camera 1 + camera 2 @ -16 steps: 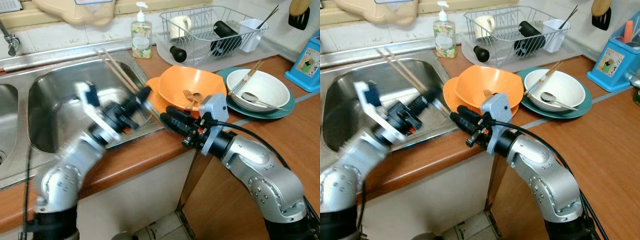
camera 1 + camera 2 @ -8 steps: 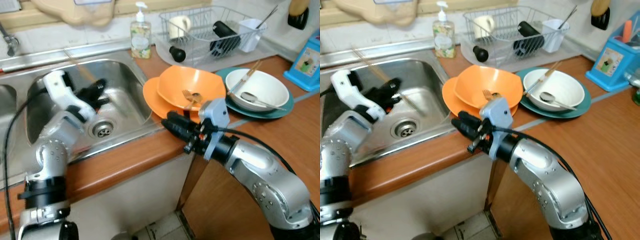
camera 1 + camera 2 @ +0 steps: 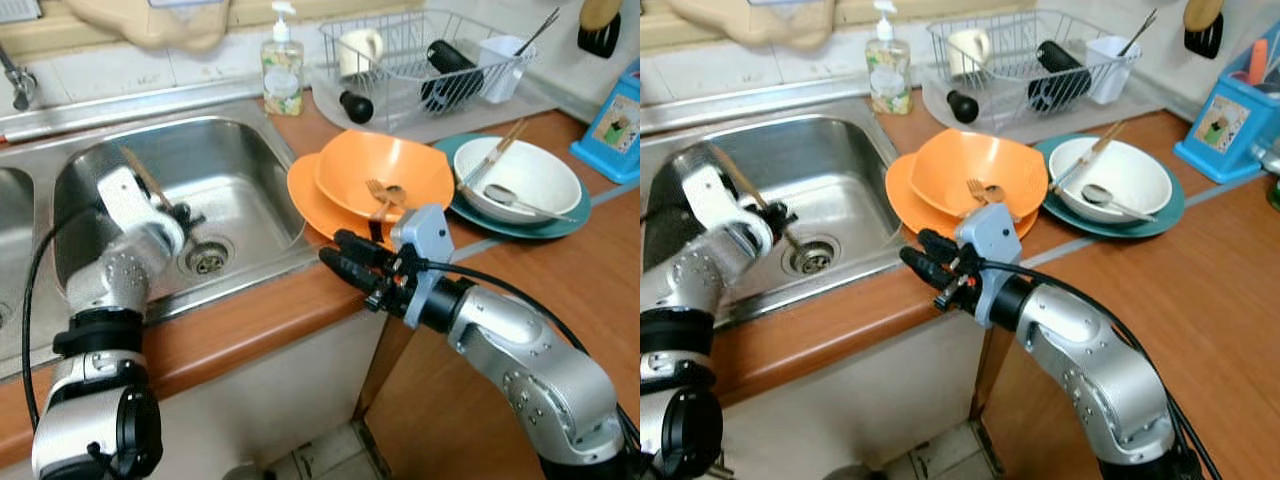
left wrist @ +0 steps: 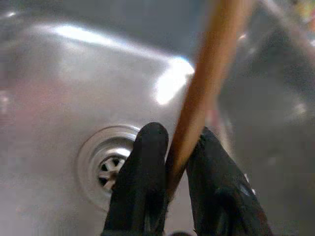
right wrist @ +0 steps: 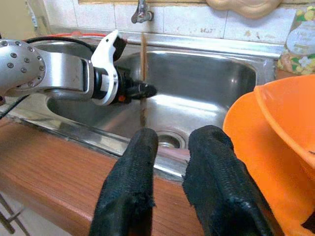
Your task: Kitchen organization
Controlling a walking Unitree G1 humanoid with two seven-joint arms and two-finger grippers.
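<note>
My left gripper [image 3: 183, 214] is down inside the steel sink [image 3: 250, 160], just above the drain [image 3: 207, 262]. It is shut on a pair of brown chopsticks [image 3: 140, 172] that slant up out of the basin; the left wrist view shows the chopsticks [image 4: 206, 73] pinched between the black fingers [image 4: 147, 167]. My right gripper [image 3: 335, 252] hovers over the counter's front edge beside the orange plate [image 3: 305, 190], open with nothing between its fingers [image 5: 142, 162]. An orange bowl [image 3: 385, 170] on that plate holds a fork and a spoon.
A white bowl [image 3: 530, 165] with chopsticks and a spoon sits on a teal plate [image 3: 560, 222]. Behind stand a dish rack [image 3: 420, 60] with a mug and a black bottle, and a soap bottle [image 3: 283, 70]. A blue box [image 3: 612, 130] stands far right.
My left gripper has carried the chopsticks from the sink's right rim leftward and down into the basin, and they now stand steeper. The right arm has barely moved.
</note>
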